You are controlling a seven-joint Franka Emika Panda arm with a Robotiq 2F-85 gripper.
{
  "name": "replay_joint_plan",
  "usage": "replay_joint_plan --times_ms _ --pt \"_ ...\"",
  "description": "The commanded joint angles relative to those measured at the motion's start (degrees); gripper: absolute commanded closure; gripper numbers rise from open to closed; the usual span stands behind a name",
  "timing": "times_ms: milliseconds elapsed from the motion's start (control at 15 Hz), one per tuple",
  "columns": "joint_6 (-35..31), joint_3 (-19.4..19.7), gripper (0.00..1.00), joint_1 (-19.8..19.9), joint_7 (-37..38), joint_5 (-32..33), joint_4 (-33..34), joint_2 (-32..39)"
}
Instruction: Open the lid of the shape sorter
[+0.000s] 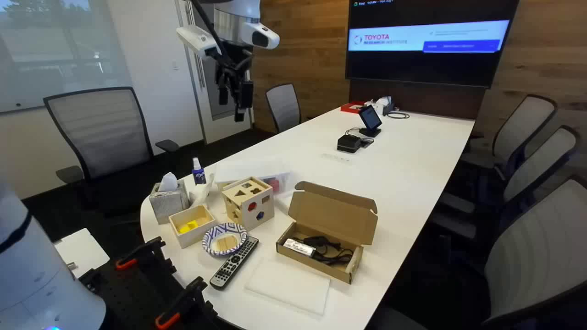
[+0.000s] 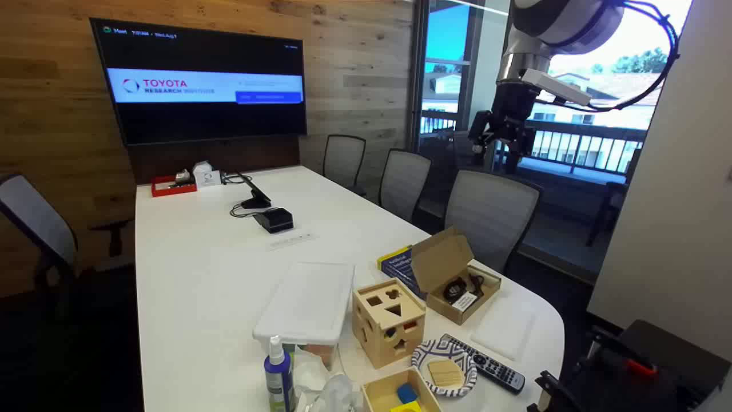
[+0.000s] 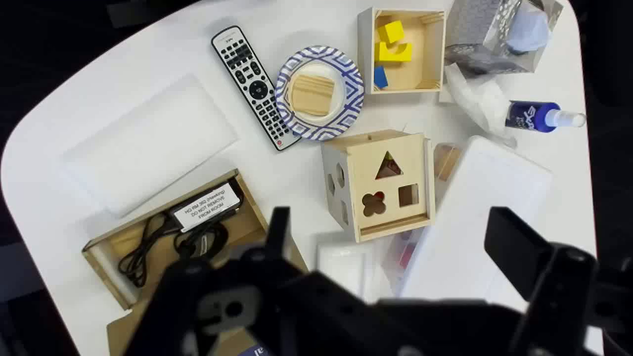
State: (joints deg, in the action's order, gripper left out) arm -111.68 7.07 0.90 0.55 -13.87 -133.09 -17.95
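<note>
The shape sorter (image 1: 239, 220) is a small light-wood cube on the white table; it also shows in another exterior view (image 2: 374, 346) and in the wrist view (image 3: 338, 198). Its lid (image 3: 365, 170) lies on top, with triangle, clover and square holes; it shows in both exterior views (image 1: 239, 187) (image 2: 382, 312). A darker strip runs along one lid edge. Red shows through some holes. My gripper (image 1: 236, 98) is high above the table, apart from the sorter, also seen in an exterior view (image 2: 496, 151). In the wrist view its fingers (image 3: 388, 222) are wide apart with nothing between them.
Around the sorter stand an open cardboard box (image 1: 332, 206), a lidded plastic bin (image 2: 309, 297), a small wooden tray (image 3: 366, 54), a patterned plate (image 3: 353, 94), a remote (image 3: 237, 64), a spray bottle (image 2: 278, 377) and a tissue box (image 1: 167, 206).
</note>
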Motion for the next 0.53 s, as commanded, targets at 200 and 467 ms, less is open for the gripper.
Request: replay_joint_plan --times_ms 200,467 --pt "0.2 -0.8 0.0 0.9 -0.2 -0.2 0.1 0.1" --pt "-3.7 -2.1 0.0 -0.1 0.8 -0.7 4.1 9.6"
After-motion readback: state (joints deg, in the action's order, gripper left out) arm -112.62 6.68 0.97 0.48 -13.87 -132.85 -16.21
